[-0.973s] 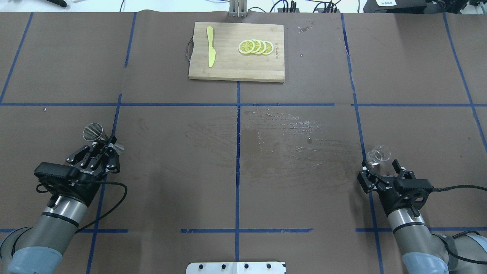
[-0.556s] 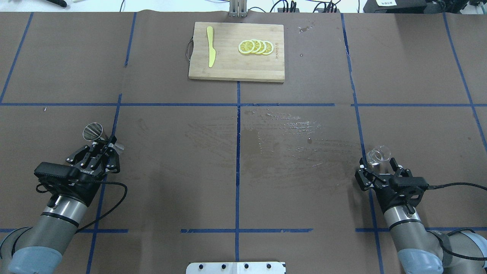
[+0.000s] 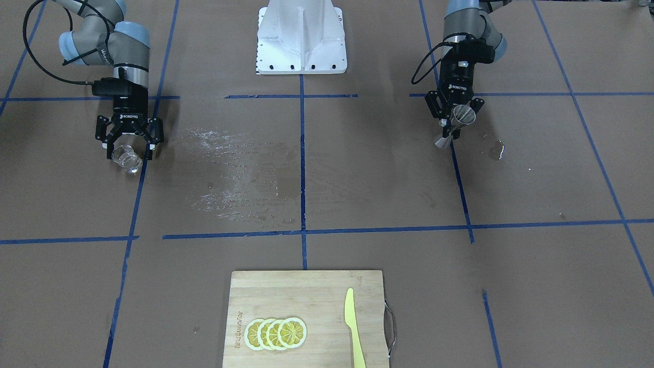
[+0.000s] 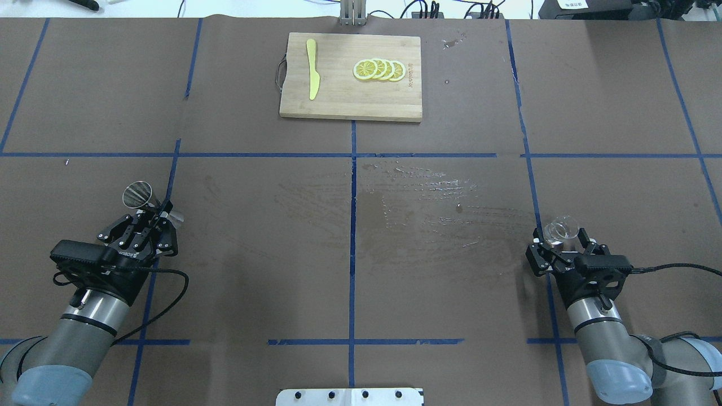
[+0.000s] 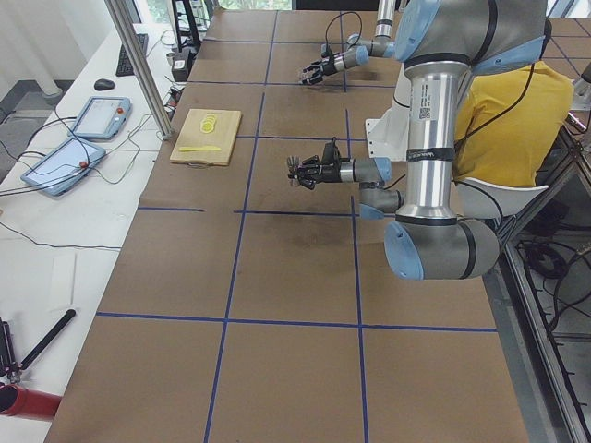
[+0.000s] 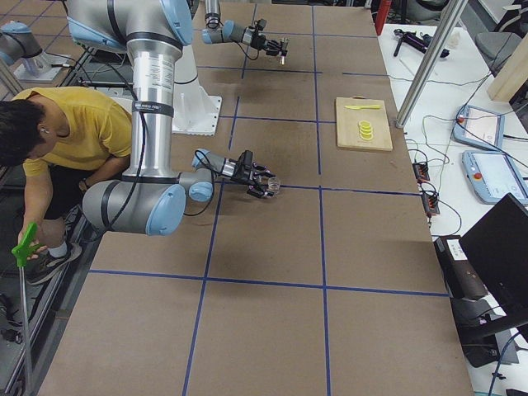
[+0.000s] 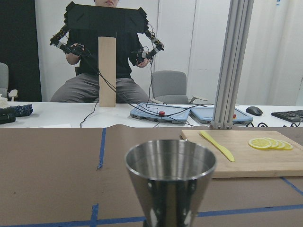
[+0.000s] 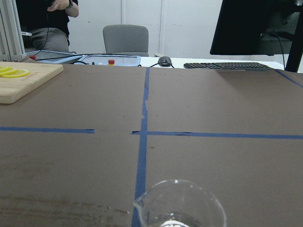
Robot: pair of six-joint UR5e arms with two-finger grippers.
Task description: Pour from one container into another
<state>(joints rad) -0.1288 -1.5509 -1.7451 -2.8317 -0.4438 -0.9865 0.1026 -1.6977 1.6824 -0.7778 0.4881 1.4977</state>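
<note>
**Jigger gripped, glass cup not yet taken**

The pour has not begun. This is the pick-up stage, and only half of it looks done.

In the lower left of the overhead view, the left gripper (image 4: pixel 157 214) has its fingers pinched narrow on the waist of the steel jigger (image 4: pixel 137 195). The jigger stands mouth-up, and its foot is clear of the surface (image 4: pixel 254 270).

In the lower right of the same view, the right gripper (image 4: pixel 561 241) has its fingers spread wide to either side of the glass cup (image 4: pixel 561 229). A sliver of gap shows on both flanks, so the cup appears to sit on the surface ungrasped. The right wrist view catches only the cup's rim at its bottom edge, and how much liquid it holds is unclear.

The two vessels are well apart, at opposite sides of the frame, with a wet smear (image 4: pixel 417 192) between them. The cutting board (image 4: pixel 350 101) at top centre, with its lemon slices (image 4: pixel 379 69) and yellow knife (image 4: pixel 312 67), plays no part here.

By my reading, almost everything remains. The right fingers must close on the cup and lift it. Then both arms must come together toward the middle so the cup can be tipped over the jigger's mouth.
</note>
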